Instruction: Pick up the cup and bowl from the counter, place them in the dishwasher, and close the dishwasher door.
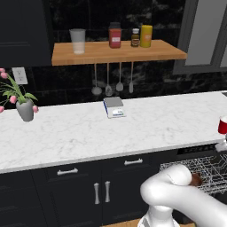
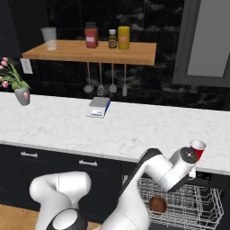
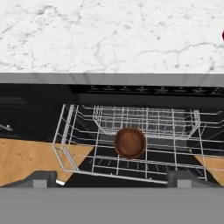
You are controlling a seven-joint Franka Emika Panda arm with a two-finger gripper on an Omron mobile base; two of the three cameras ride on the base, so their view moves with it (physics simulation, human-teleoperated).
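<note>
Above the pulled-out wire rack (image 3: 131, 148) of the dishwasher (image 2: 211, 179), the gripper (image 3: 111, 177) hangs with its fingers spread wide, holding nothing. Below it the brown bowl (image 3: 130, 142) sits in the rack. Just beyond, the red cup (image 2: 197, 149) stands near the marble counter (image 2: 67, 126) edge. Labels on the shelf jars (image 1: 115, 35) are too blurred to read.

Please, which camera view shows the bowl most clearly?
The hand view: the bowl sits whole and unobstructed in the dishwasher rack, seen from above. The right base view shows it smaller, beside the arm. The left base view shows only a brown sliver behind the arm.
</note>
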